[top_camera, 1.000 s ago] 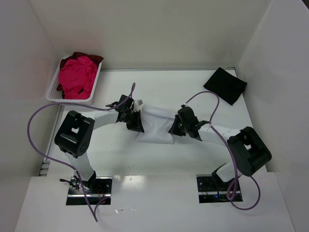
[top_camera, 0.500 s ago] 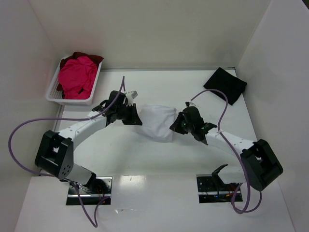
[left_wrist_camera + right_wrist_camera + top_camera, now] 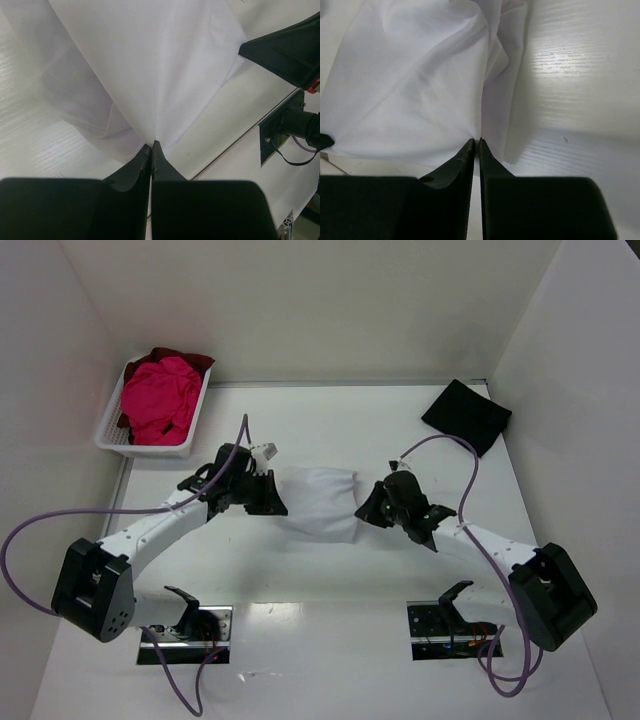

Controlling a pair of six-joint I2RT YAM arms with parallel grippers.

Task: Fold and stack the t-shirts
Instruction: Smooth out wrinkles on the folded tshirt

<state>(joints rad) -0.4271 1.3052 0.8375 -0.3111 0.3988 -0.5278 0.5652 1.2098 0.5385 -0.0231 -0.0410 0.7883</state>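
Note:
The white t-shirt (image 3: 320,500) hangs stretched between both grippers over the middle of the table. My left gripper (image 3: 272,498) is shut on its left edge; the cloth fans out from the closed tips in the left wrist view (image 3: 152,144). My right gripper (image 3: 368,505) is shut on its right edge, seen pinched in the right wrist view (image 3: 477,141). The white cloth (image 3: 415,85) sags onto the table. The black t-shirt (image 3: 466,416) lies folded at the far right. The bright pink t-shirt (image 3: 160,397) sits in the basket with the dark red t-shirt (image 3: 190,359) under it.
The white slatted basket (image 3: 112,432) stands at the far left corner. White walls close in the table on the left, back and right. Purple cables loop off both arms. The arm base mounts (image 3: 450,628) sit at the near edge.
Both grippers have carried the white t-shirt a little farther from the bases, and the arms have risen. The shirt now hangs higher between them.

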